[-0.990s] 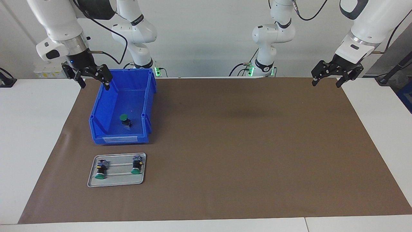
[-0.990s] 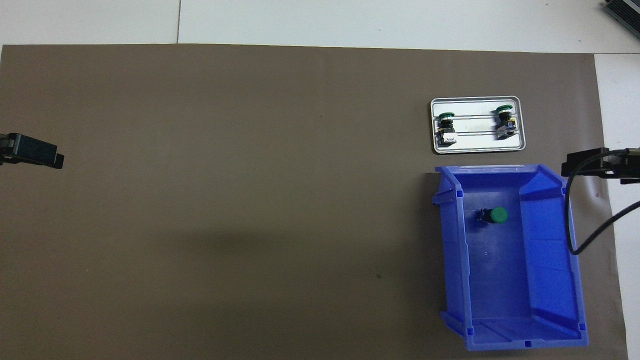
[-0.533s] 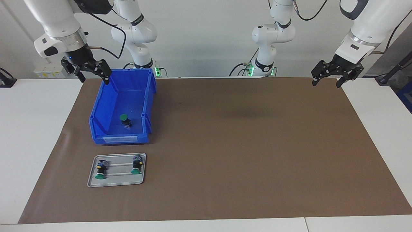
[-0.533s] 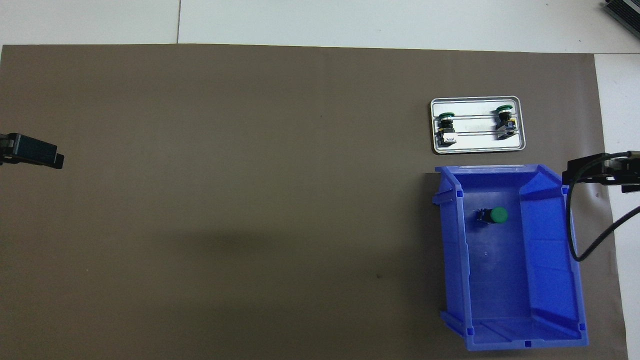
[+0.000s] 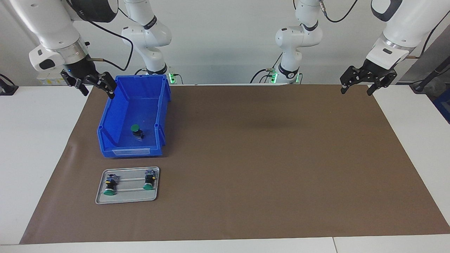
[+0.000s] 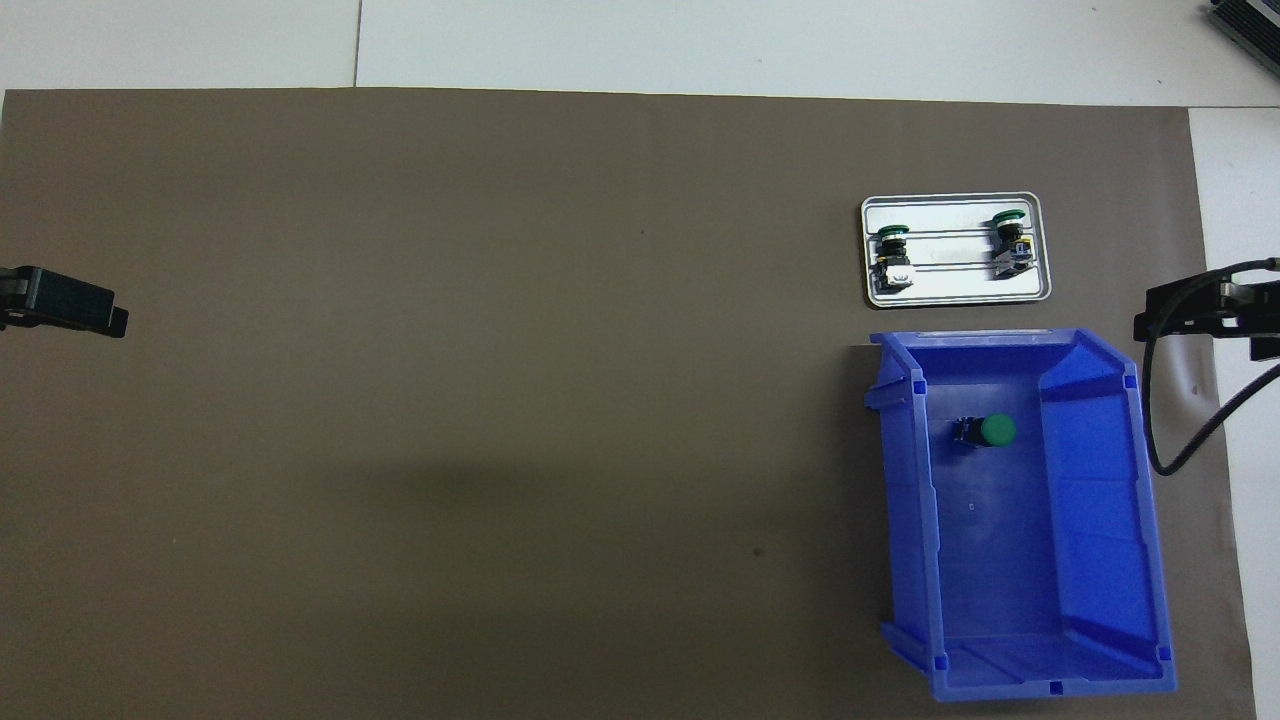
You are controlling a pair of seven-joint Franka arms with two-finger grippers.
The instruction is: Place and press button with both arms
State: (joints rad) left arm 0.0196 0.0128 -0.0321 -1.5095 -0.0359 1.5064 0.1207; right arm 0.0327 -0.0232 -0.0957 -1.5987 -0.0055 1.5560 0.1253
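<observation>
A green-capped button (image 5: 135,130) (image 6: 990,431) stands upright on the floor of the blue bin (image 5: 116,112) (image 6: 1100,500). Two more of the same buttons (image 5: 110,184) (image 5: 149,181) lie on a small metal tray (image 5: 128,196) (image 6: 950,290) just beside the bin, farther from the robots. My right gripper (image 5: 98,93) (image 6: 1200,315) hangs open and empty in the air by the bin's outer wall, over the mat's edge. My left gripper (image 5: 355,92) (image 6: 70,305) waits open and empty over the mat's edge at the left arm's end.
A brown mat (image 5: 263,158) covers most of the white table (image 5: 35,140). The right arm's black cable (image 6: 1160,440) loops down beside the bin. The bin's tall walls enclose the lone button.
My right gripper has barely moved. The left arm, the buttons and the bin have not moved.
</observation>
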